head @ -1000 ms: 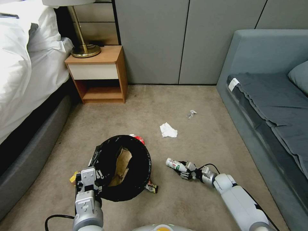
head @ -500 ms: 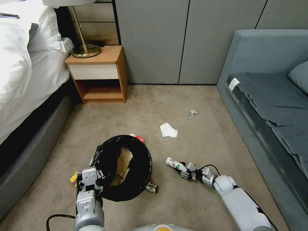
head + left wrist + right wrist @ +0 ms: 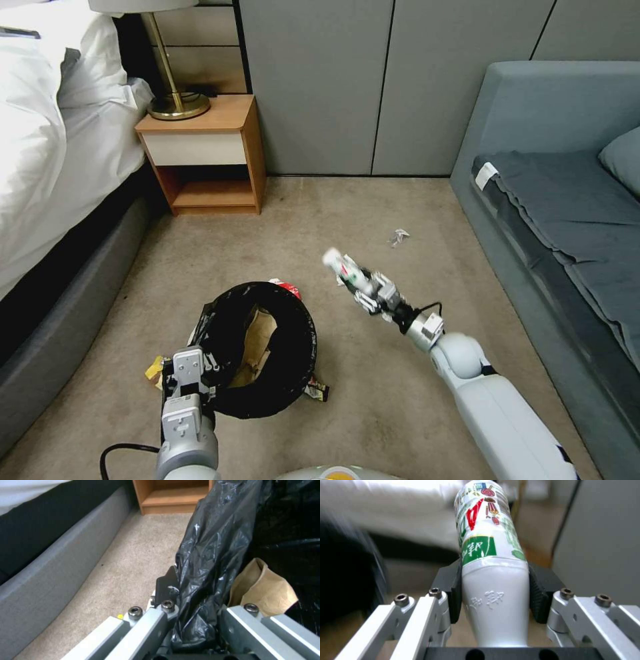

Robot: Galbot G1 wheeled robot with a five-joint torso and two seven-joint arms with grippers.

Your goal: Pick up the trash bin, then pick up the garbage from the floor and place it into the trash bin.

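The left gripper (image 3: 189,381) clamped the bin (image 3: 263,350), paper bag (image 3: 257,343) inside; the right gripper (image 3: 369,293) gripped a bottle (image 3: 343,267) aloft, while wrappers (image 3: 316,391) remained on the floor.

Glossy crinkled black plastic bag (image 3: 213,542), creased brown paper bag (image 3: 263,590), smooth white plastic bottle (image 3: 493,580).

1. My left gripper (image 3: 189,390): low at 7 o'clock in the head view, forearm pointing toward 12, fingers clamped on the trash bin (image 3: 291,357) rim.
2. My right gripper (image 3: 368,292): arm stretched from 5 o'clock toward 11, wrist raised, pads (image 3: 453,590) pinching the bottle (image 3: 490,562).
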